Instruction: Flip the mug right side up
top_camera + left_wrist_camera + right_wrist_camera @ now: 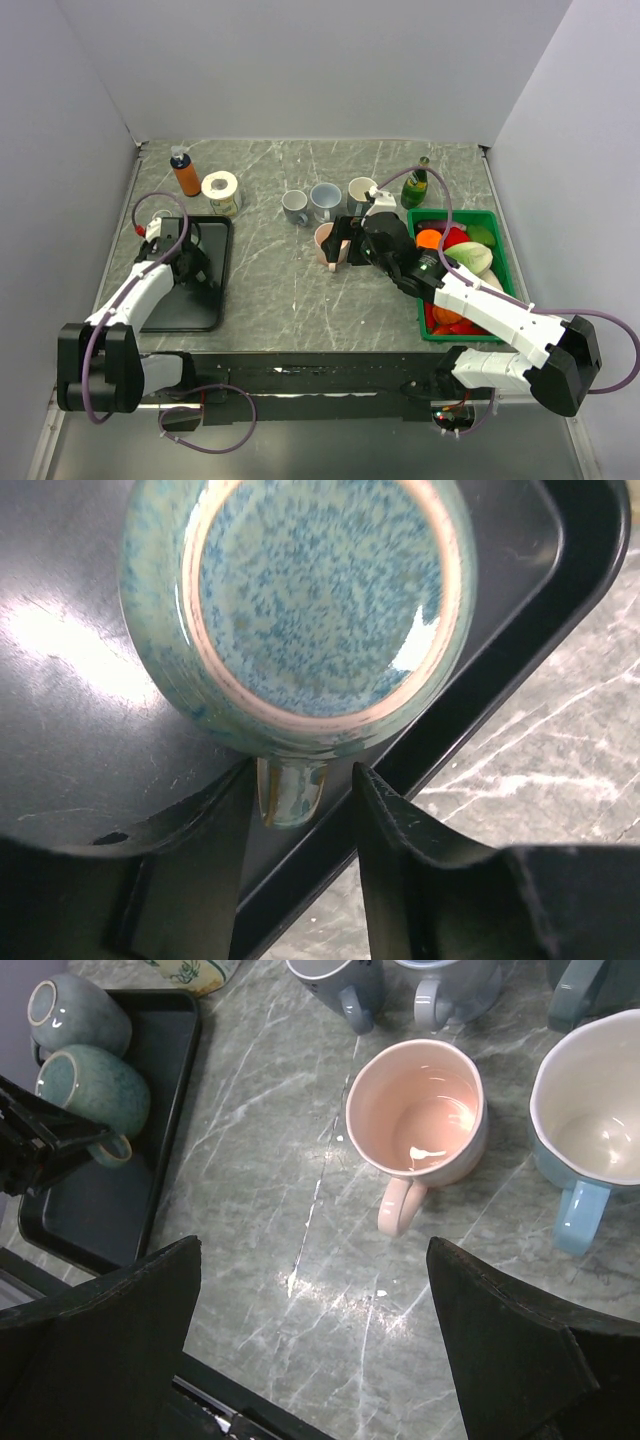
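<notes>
Speckled teal mug sits upside down, base up, near the rim of black tray at L side of table, w/ a 2nd teal mug just beside it on same tray. L gripper has fingers part closed either side of the mug's handle, w/ a sliver of gap at one side, so can't tell if it's clamped. R gripper hangs w/ fingers wide apart, holding nothing, above upright pink mug mid-table.

Orange bottle beside a pale roll
</notes>
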Available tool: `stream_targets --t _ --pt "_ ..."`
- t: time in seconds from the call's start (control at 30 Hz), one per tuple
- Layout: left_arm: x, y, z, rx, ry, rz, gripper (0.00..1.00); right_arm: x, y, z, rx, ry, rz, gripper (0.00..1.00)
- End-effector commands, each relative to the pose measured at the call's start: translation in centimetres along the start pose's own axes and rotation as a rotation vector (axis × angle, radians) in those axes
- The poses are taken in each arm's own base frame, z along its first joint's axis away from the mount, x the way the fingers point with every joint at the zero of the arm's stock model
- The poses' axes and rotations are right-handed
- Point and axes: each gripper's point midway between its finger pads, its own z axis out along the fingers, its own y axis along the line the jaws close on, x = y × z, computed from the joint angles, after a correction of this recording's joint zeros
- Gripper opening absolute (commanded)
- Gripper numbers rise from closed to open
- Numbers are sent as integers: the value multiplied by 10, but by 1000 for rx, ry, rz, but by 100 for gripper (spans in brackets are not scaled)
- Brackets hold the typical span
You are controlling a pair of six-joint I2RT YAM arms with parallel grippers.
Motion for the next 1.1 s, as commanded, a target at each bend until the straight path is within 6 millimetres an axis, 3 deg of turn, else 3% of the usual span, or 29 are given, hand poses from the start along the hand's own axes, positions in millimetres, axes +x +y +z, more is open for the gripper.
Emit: stream_targets --t 0.0,0.3,0.47,0.67,0.8,0.97,1.07 --pt "-13 -2 -2 -36 -34 25 49 -18 10 -2 -36 -54 24 100" --pt "-6 -6 6 -51 -1 49 38 -17 5 -2 -30 -51 30 100" --pt "-10 -5 3 -67 -15 50 17 -17 4 -3 -28 -51 33 100" --pt "-14 -8 -3 -67 -24 55 36 -16 3 -2 -31 -48 34 100" --pt "-13 -9 -3 -70 -24 58 40 -16 3 -2 -31 -50 37 100" --pt "-11 -10 -2 -67 -23 66 24 -15 1 -2 -28 -46 39 100" --pt "-9 -10 0 -72 -15 73 6 -15 1 -2 -28 -46 39 100"
